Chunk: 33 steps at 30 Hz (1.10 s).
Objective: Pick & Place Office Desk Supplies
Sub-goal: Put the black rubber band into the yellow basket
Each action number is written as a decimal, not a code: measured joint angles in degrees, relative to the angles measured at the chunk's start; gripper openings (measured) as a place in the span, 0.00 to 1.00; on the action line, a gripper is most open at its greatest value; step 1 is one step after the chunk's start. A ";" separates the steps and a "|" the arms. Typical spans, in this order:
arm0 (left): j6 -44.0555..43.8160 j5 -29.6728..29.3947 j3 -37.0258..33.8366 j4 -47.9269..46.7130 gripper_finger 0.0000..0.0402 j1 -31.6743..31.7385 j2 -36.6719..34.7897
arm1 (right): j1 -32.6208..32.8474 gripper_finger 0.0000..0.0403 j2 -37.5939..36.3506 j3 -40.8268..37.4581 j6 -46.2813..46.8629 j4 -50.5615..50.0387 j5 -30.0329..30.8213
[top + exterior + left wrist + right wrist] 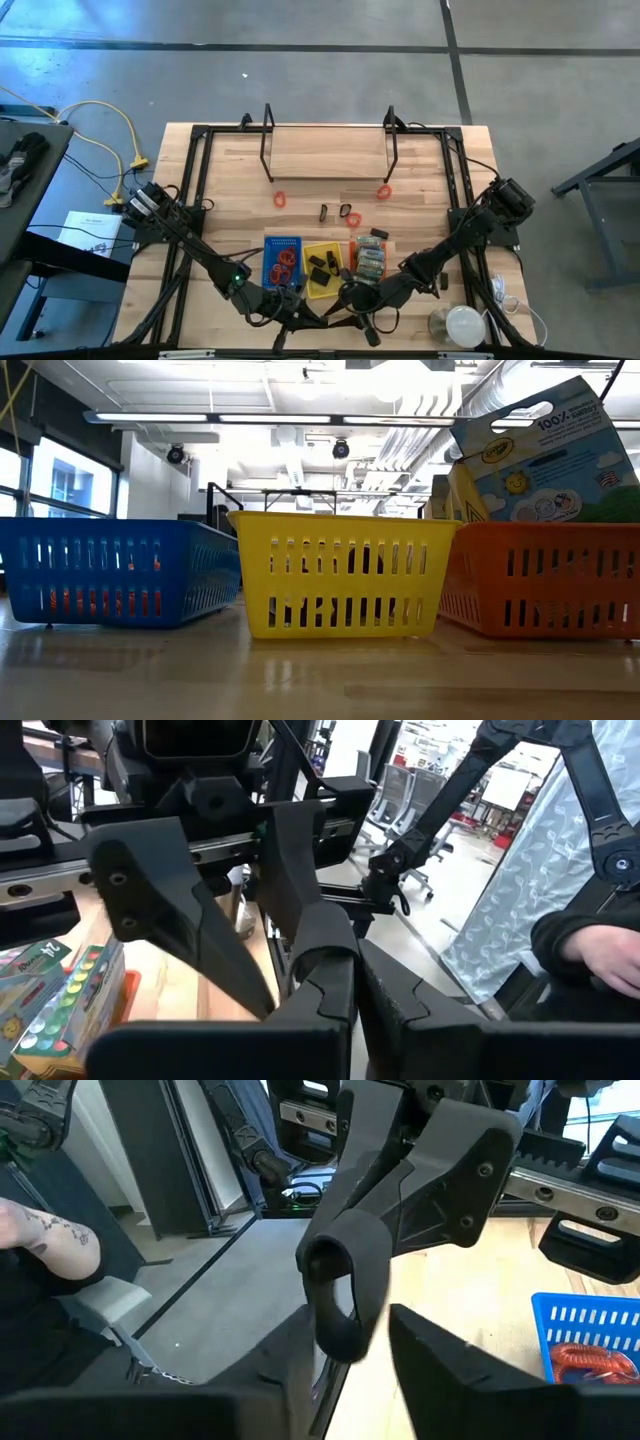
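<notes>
Near edge, 6 o'clock: left gripper [283, 312] has fingers pressed together on nothing; right gripper [352, 296] is empty, partly open and closing in mid-air. Farther, trays [320, 268] hold sorted supplies, with red bands [281, 199] and clips [345, 211] loose on the counter [330, 165] toward 12; clip details are too small to make out.

Blue tray [120, 570], yellow tray [340, 585], orange tray [545, 590]; red loops [281, 199] on pale wood table [330, 165]
</notes>
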 joint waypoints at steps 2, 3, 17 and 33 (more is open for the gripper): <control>0.00 0.00 0.00 -0.02 0.00 0.00 0.00 | -0.14 0.23 0.00 -0.01 0.08 0.00 -0.03; 0.00 0.00 0.00 0.00 0.00 0.00 -0.02 | -0.33 0.20 0.00 -0.01 0.08 0.00 -0.03; 0.17 -0.09 0.00 -0.45 0.00 0.00 -0.07 | -1.13 0.01 0.00 -0.01 0.14 -0.19 0.02; 4.13 -0.09 0.00 -4.26 0.17 -0.44 -0.07 | -0.68 0.01 -0.23 -0.01 -0.65 -0.71 -2.59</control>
